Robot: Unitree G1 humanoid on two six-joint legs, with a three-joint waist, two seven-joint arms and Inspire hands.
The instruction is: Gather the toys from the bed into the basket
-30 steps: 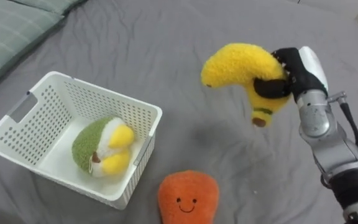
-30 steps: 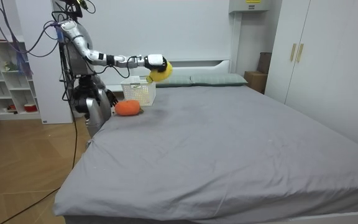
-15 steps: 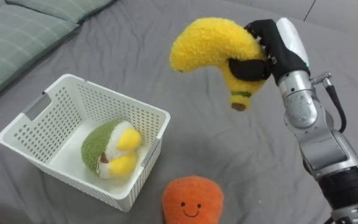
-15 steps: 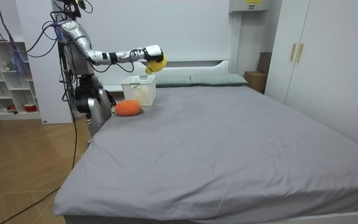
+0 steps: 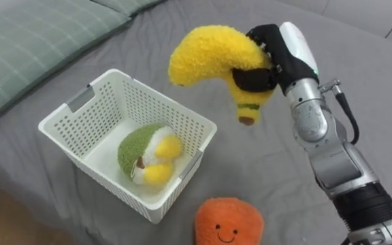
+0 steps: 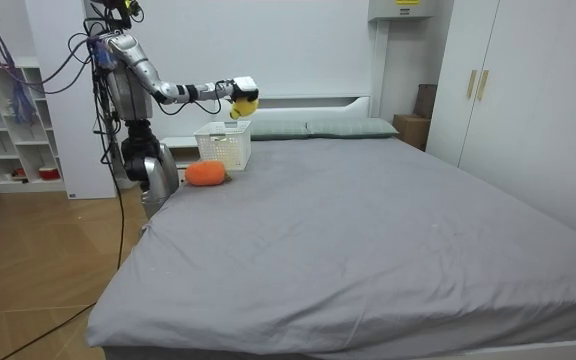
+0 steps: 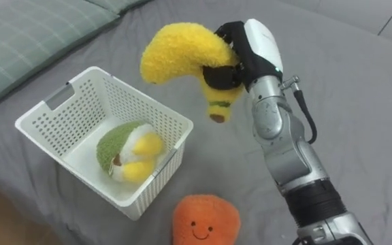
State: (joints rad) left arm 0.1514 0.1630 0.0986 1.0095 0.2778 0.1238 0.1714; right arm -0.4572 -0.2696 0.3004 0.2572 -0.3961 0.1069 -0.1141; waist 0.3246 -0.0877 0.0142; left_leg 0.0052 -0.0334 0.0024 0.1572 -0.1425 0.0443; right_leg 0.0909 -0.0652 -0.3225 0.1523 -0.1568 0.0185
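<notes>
Carrying step: the right hand [image 5: 272,58], fingers curled round the banana [image 5: 206,54], holds it in the air at about 1 o'clock of the basket [image 5: 169,101]. Its arched long axis runs from the blunt tip at 9 o'clock to the stem at 6. Next, probably, it must travel toward 8 o'clock over the basket and be released beside the green toy [image 5: 141,146].

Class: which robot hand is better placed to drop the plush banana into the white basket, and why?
Right. The right robot hand grips the plush banana in the air, close beside the white basket.
</notes>
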